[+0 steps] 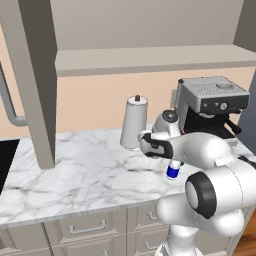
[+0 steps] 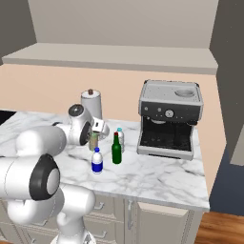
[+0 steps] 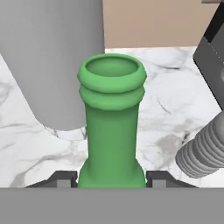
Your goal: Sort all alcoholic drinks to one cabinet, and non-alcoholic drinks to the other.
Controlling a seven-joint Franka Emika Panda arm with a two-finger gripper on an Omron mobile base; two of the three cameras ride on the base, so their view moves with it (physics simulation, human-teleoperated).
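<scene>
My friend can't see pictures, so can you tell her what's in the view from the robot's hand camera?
A green glass bottle stands upright between the robot's two dark fingertips, its open mouth facing the camera, gripped just below the neck. Behind it are a grey cylinder, a white marble counter and a peach wall.

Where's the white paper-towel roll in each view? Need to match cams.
Left base view: paper-towel roll at centre, on the counter.
Right base view: roll left of centre, against the wall.
Hand view: roll upper left, behind the green bottle.
Shared landmark: coffee machine, right of the roll everywhere.
</scene>
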